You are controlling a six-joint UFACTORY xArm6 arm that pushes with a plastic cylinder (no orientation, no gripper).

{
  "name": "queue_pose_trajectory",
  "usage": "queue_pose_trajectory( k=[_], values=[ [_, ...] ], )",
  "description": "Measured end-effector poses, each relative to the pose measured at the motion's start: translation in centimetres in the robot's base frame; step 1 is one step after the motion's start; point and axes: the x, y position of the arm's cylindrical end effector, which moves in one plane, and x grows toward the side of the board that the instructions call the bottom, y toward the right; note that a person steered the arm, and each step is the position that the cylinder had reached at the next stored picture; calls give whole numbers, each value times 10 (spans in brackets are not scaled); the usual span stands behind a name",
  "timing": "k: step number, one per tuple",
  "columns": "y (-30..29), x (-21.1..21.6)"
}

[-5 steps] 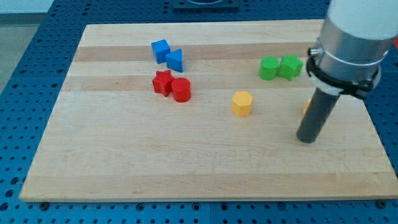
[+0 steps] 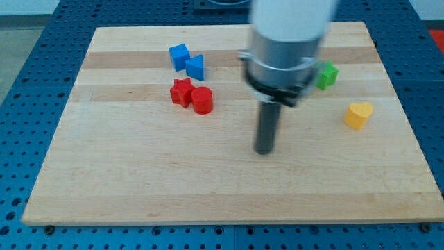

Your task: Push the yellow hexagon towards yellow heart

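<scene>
The rod's tip point(image 2: 263, 151) rests on the board point(image 2: 139, 187) near the middle, slightly toward the right edge and closer to the near edge than any block. It has no fingers, so it holds nothing; it can only push.

The yellow hexagon does not show in this view. The rod and the arm above it cover the spot just behind the tip, so it may sit hidden there, but that cannot be confirmed.

The yellow heart point(image 2: 358, 114) lies near the right edge, well apart from the tip.

Farther back, a red star point(image 2: 181, 91) and red cylinder point(image 2: 202, 101) touch left of centre. Beyond them, near the far edge, sit a blue cube point(image 2: 179, 55) and blue triangle point(image 2: 195, 67). A green block point(image 2: 327, 74) peeks out right of the arm.

The hexagon is probably light, rigid and slides easily on wood. Its flat sides may make it spin under an off-centre push, so contact belongs square on the face away from the heart.
</scene>
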Motion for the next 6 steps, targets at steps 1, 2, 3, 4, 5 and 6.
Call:
queue_pose_trajectory(
  k=[1,2,3,4,5,6],
  values=[
    [-20,-36],
    [8,-48],
    [39,-48],
    [87,-48],
    [52,-37],
    [-33,-30]
  ],
)
